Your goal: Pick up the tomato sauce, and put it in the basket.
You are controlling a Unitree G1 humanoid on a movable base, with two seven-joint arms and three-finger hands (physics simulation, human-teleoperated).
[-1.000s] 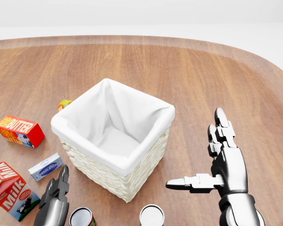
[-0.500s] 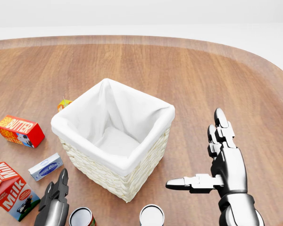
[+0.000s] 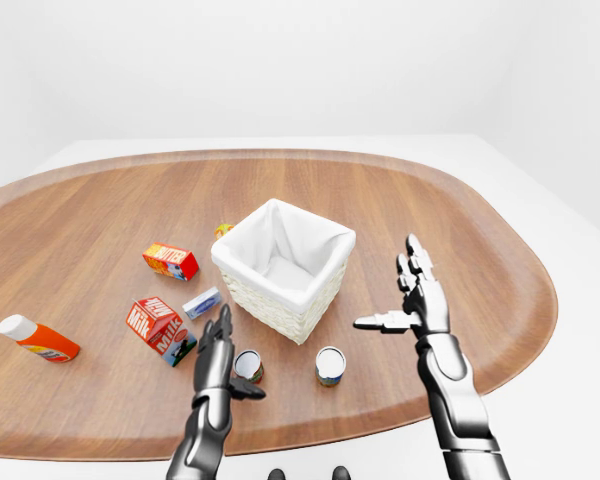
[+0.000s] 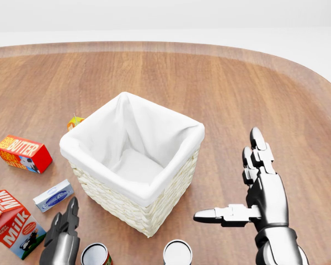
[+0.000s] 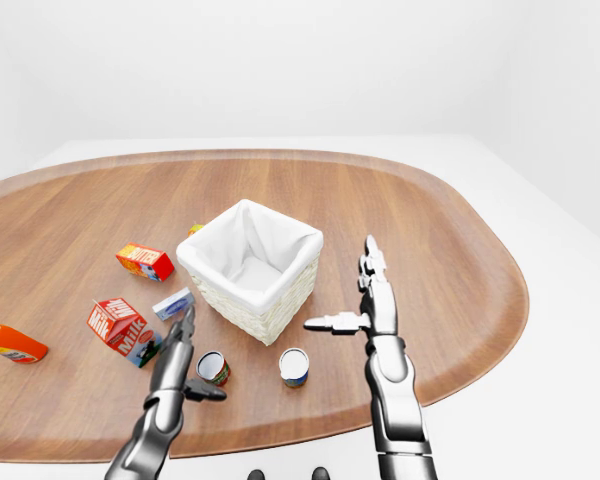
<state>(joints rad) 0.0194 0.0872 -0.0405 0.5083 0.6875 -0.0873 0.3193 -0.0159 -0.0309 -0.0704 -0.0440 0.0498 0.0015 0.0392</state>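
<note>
- Now we see our left hand [image 3: 218,350] low over the wooden table [image 3: 460,230], fingers spread with nothing in them, just left of a red-labelled can [image 3: 247,366] in the left-eye view.
- We take that can for the tomato sauce, though its label is too small to read; it stands upright on the table, below the basket [image 3: 284,268] and apart from it.
- We hold our right hand [image 4: 259,187] open as well, palm turned toward the basket and thumb pointing left, well to the right of the basket in the head view.
- We see a second can [image 3: 329,365] with a blue label standing right of the first, between our two hands.
- We find the basket lined with white cloth and holding nothing we can see.
- To its left lie a butter box [image 4: 23,153], a small blue-and-white packet [image 4: 53,195], a milk carton [image 4: 10,223] and, partly hidden behind the basket, a small yellow box [image 4: 74,122].
- Far left in the left-eye view an orange bottle [image 3: 38,339] with a white cap lies on its side.
</note>
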